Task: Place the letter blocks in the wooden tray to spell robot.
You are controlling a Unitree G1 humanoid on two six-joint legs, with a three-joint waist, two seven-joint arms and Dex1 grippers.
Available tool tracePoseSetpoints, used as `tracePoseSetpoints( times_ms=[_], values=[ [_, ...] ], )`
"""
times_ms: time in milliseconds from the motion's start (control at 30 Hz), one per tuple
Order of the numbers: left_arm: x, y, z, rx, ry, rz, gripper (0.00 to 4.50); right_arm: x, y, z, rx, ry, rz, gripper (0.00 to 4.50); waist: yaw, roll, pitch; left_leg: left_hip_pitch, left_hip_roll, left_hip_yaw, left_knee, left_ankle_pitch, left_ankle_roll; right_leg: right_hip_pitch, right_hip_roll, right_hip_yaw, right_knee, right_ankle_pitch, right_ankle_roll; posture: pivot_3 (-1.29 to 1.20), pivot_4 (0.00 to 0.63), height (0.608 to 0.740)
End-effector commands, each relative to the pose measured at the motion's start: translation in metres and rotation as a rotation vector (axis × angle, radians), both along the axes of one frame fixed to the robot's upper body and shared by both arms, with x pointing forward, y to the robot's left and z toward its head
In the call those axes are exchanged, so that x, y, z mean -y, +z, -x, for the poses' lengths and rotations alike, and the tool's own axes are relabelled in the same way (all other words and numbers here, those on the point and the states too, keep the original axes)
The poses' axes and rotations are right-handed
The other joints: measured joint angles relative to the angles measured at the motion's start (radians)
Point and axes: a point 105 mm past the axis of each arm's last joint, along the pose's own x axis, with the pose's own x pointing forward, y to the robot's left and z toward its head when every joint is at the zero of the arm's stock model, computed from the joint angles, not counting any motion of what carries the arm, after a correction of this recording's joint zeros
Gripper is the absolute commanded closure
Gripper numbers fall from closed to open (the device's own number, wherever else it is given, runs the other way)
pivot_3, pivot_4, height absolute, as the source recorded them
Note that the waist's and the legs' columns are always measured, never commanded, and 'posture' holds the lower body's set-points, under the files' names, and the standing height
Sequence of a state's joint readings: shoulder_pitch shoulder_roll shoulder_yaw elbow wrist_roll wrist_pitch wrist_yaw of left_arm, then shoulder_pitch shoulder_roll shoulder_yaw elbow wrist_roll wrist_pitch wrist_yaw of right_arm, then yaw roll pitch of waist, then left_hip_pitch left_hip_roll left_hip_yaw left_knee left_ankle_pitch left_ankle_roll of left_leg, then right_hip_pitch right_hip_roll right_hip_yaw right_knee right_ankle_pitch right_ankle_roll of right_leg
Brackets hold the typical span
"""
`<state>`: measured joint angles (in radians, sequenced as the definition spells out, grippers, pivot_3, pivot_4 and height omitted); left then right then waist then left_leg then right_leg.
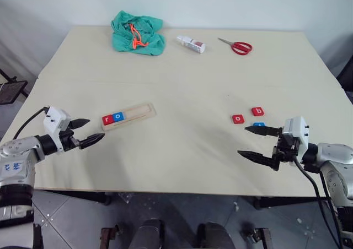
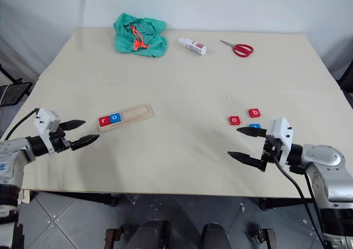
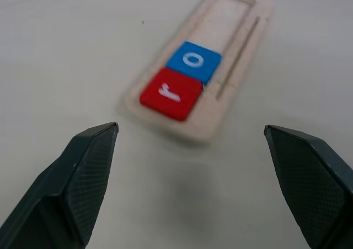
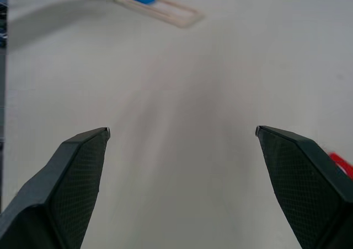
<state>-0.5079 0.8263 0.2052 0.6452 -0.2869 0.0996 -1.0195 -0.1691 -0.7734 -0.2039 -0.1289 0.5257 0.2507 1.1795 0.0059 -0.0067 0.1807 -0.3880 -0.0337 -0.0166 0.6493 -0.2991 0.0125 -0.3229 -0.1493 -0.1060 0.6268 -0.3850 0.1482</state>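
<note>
The left gripper (image 1: 87,131) is seen at the table's (image 1: 182,89) near left edge, its two black fingers spread apart with nothing held between them, pointed toward the wooden tray (image 1: 128,116), which lies just beyond it on the tabletop and is set at a slight angle. In the tray's end nearest that gripper a red r block (image 1: 107,119) and a blue o block (image 1: 118,116) are seated side by side, touching; the rest of the groove is bare wood. At the far side of the table a crumpled green cloth (image 1: 138,33) with an orange cord, a small white bottle (image 1: 191,44) lying on its side, and red-handled scissors (image 1: 237,46) are laid out in a row. Toward the right, well apart from the tray, a red o block (image 1: 237,118) and a red b block (image 1: 257,111) lie flat on the table, with a blue block (image 1: 259,124) just beside them, partly hidden behind the upper finger of the right gripper (image 1: 253,142). That gripper is held wide open near the table's front right edge, with nothing gripped.
</note>
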Motion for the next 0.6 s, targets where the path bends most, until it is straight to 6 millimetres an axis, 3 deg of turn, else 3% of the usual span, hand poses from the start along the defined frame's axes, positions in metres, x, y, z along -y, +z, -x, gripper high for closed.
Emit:
tracePoseSetpoints(
  times_ms=[33,233,600],
  values=[
    [0.001,0.003,-0.015,0.003,-0.020,-0.037,0.00,-0.019,0.018,0.009,0.066,0.042,-0.037,0.07,0.000,0.000,0.000,0.000,0.000,0.000,0.000,0.000,0.000,0.000,0.000,-0.001,0.001,0.000,0.000,0.00,0.150,0.740],
    [0.016,0.004,-0.031,-0.023,-0.095,-0.072,0.00,-0.029,0.026,0.018,0.091,0.034,-0.061,0.07,-0.001,-0.001,0.000,0.000,-0.002,0.000,0.000,0.000,0.000,0.000,-0.001,-0.002,0.001,0.000,0.000,0.00,0.150,0.740],
    [0.020,-0.013,-0.039,-0.133,-0.080,-0.149,0.00,-0.020,0.022,0.026,0.087,-0.032,-0.044,0.07,-0.003,-0.002,0.001,0.000,-0.001,0.000,0.001,0.000,0.000,0.000,-0.001,-0.003,0.003,0.000,0.000,0.00,0.150,0.740]
  ],
)
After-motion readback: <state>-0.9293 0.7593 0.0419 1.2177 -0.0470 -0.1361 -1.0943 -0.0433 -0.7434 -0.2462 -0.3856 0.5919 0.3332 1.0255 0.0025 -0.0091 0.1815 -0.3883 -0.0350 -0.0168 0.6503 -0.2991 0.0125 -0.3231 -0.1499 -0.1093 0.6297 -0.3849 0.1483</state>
